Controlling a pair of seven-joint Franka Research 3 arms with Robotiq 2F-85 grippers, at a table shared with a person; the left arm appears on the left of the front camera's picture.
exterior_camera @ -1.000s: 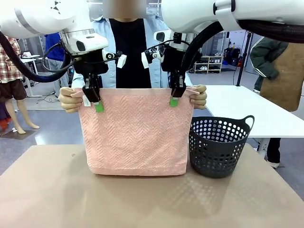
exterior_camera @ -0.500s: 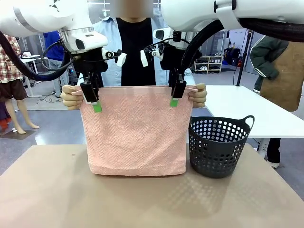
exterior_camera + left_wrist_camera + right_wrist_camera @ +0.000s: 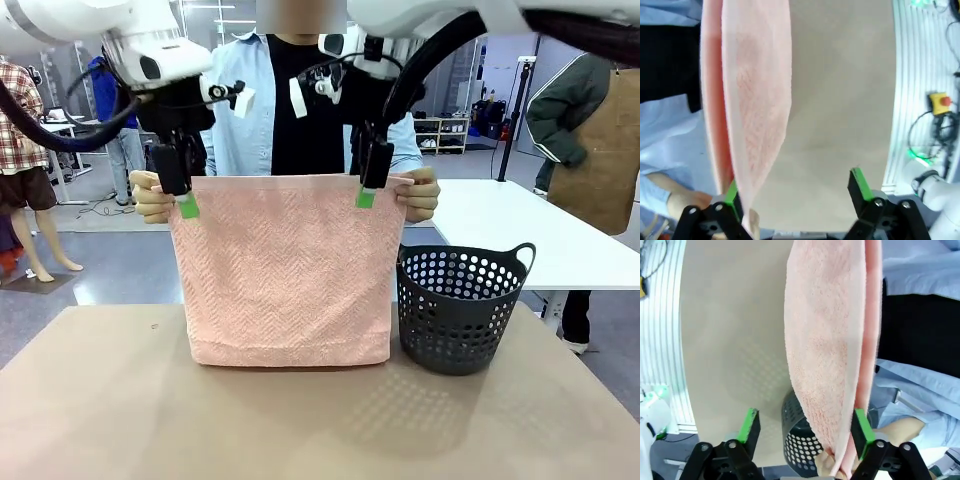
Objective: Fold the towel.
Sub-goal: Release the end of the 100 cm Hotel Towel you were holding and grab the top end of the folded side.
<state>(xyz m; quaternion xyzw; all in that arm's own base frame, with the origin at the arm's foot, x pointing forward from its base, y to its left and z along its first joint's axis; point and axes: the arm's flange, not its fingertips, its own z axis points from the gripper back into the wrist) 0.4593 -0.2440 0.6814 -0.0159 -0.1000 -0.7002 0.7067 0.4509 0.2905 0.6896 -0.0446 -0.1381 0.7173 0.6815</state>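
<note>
The salmon-pink towel (image 3: 285, 270) hangs doubled over, and its lower edge rests on the table. A person's hands (image 3: 150, 197) pinch its two top corners. My left gripper (image 3: 185, 205) is at the top left corner and my right gripper (image 3: 366, 197) at the top right corner, each with one finger on my side of the cloth and the other behind its front layer. In the left wrist view the left gripper (image 3: 795, 187) stands open, with the towel (image 3: 755, 100) brushing one finger (image 3: 732, 194). In the right wrist view the right gripper (image 3: 805, 427) is open too, and the towel (image 3: 830, 340) lies against one finger (image 3: 861, 429).
A dark grey perforated basket (image 3: 460, 305) stands on the table just right of the towel, also seen as the basket (image 3: 800, 435) in the right wrist view. The tan table (image 3: 100, 400) has free room in front. A white table (image 3: 520, 230) sits behind on the right.
Both grippers have opened and let go of the towel's top edge, rising slightly. The left one has shifted a little outward. The person now holds the towel alone, a bit higher.
</note>
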